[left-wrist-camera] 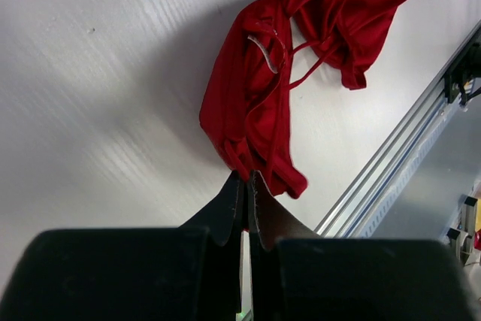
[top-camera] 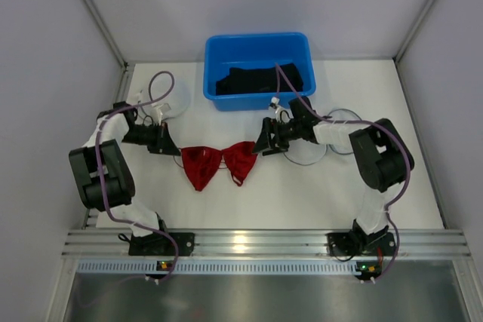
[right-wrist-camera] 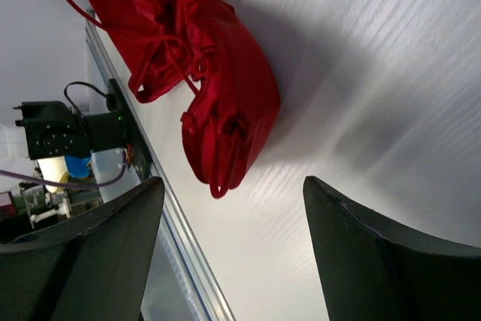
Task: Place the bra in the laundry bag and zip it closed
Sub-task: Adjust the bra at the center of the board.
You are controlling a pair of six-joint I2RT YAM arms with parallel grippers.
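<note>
The red bra (top-camera: 219, 164) lies spread on the white table between my two grippers. My left gripper (top-camera: 173, 150) is at the bra's left end. In the left wrist view the jaws (left-wrist-camera: 246, 177) are shut, with a bit of the bra's (left-wrist-camera: 255, 103) red edge pinched between the tips. My right gripper (top-camera: 260, 145) is at the bra's right end. In the right wrist view it (right-wrist-camera: 231, 186) is open wide and empty, with the bra's (right-wrist-camera: 225, 88) end just ahead of the fingers. A white round mesh piece (top-camera: 172, 100), seemingly the laundry bag, lies behind the left arm.
A blue bin (top-camera: 256, 44) holding black clothing stands at the back centre. A thin round wire-rimmed mesh piece (top-camera: 337, 120) lies under the right arm. An aluminium rail (top-camera: 256, 243) runs along the table's near edge. Frame posts stand at the back corners.
</note>
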